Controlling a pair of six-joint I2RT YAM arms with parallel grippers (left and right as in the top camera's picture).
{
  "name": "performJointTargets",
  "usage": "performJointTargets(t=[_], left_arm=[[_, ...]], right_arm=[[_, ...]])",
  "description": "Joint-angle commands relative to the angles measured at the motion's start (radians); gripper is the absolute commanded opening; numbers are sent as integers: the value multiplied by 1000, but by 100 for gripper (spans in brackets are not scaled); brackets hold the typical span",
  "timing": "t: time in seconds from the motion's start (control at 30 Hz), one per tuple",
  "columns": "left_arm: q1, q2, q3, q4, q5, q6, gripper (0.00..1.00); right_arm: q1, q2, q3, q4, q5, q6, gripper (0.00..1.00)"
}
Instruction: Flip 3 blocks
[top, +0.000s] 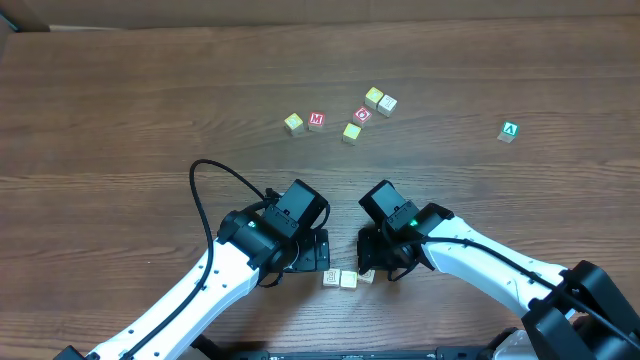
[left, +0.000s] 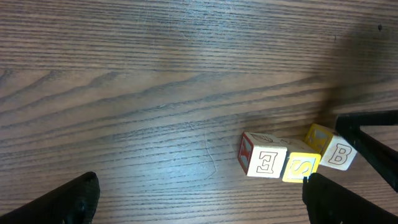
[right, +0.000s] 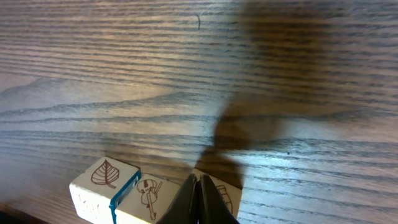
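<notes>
The left pincer (left: 208, 200) hovered low over the wooden tabletop (left: 155, 74). Its two fingers (left: 74, 199) were spread wide and held nothing. The three task blocks lay in a short row at the near edge of the tabletop, between the two arms. In the left wrist view the row sat just beside the right-hand finger of the left pincer.

The E block (left: 264, 159) was first from the left, showing a red-marked side face. The S block (left: 301, 165) touched it and showed a yellow face. The B block (left: 337, 154) came last, turned a little out of line, with a yellow side.

The right pincer (right: 199, 200) was fully closed and had no hold on anything. Its tips pointed down at the right end of the row. I cannot tell if they touched a block. In the right wrist view the blocks showed drawings, and the leftmost had a leaf and a blue edge.

Farther up the tabletop lay a yellowish cube (top: 293, 123), and a red M cube (top: 316, 121) was just beside it. To the right of them was a touching pair of pale cubes (top: 386, 104). A green A cube (top: 510, 131) lay well apart on the right.
</notes>
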Motion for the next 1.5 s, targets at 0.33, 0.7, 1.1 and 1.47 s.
performJointTargets(t=[0.33, 0.7, 1.1, 1.47], left_arm=[[4, -2, -6, 0, 9, 16, 97], [4, -2, -6, 0, 8, 16, 99], [4, 11, -12, -2, -14, 50, 4], [4, 187, -37, 45, 35, 122, 4]], right_arm=[[61, 2, 0, 5, -2, 32, 4], [20, -4, 63, -14, 78, 39, 4], [-102, -72, 340, -494, 195, 39, 4], [-36, -72, 82, -396, 67, 62, 4]])
